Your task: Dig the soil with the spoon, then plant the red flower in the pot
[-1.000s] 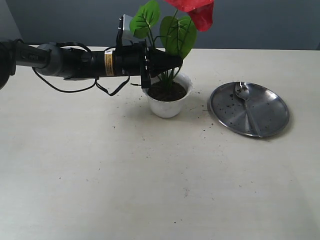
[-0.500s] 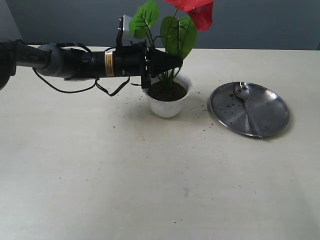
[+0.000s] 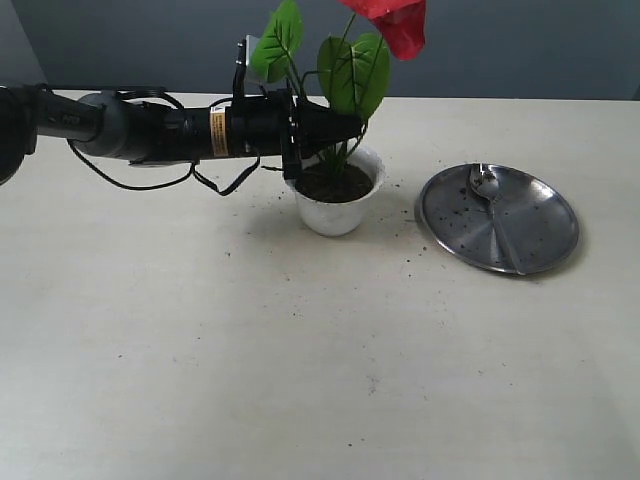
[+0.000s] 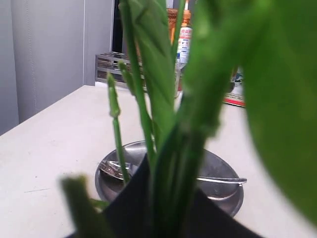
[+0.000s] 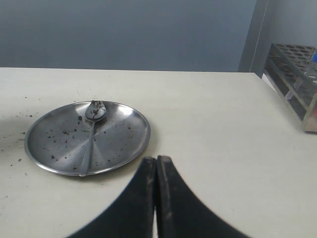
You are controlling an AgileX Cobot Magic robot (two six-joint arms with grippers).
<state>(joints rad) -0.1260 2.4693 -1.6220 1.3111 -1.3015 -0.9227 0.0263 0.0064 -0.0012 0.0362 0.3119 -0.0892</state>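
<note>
The red flower stands over the white scalloped pot, and its green stems run down into the dark soil. Reaching in from the left, my left gripper is shut on the stems just above the pot rim. In the left wrist view the stems rise out of the black fingers of that gripper. The spoon lies on the steel plate, also seen as spoon in the right wrist view. My right gripper is shut on nothing, near the plate.
Soil crumbs lie scattered on the table around the pot and on the steel plate. A test-tube rack stands at the table's edge beyond the plate. Bottles stand in the background of the left wrist view.
The left gripper has shifted slightly with the stems, and the leaves now lean a little further left. The pot, plate and spoon have not moved.
</note>
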